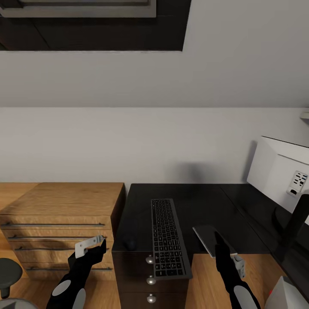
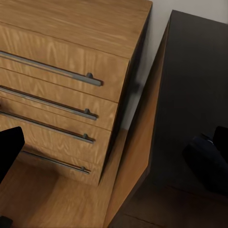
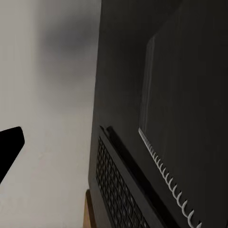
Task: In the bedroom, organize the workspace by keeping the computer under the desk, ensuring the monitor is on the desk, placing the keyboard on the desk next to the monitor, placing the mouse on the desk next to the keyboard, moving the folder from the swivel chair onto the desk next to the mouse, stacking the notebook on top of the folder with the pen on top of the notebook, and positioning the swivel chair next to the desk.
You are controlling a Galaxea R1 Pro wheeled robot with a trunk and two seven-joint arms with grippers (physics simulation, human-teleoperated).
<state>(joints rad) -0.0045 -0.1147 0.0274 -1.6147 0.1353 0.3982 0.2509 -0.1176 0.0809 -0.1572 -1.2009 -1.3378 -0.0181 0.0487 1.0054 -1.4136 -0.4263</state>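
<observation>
The keyboard (image 1: 169,239) lies on the black table (image 1: 201,204), the notebook (image 1: 213,239) just beside it, near the right hand (image 1: 223,246); I cannot tell if either hand grips.

Head view high over desk (image 1: 201,206); wrist views close, perhaps oblique.

A plain pale grey wall (image 1: 128,141) rises beyond the left gripper (image 1: 92,246); a light wooden dresser with long metal handles (image 1: 60,214) stands just beside it on wood plank floor (image 1: 8,257).
</observation>
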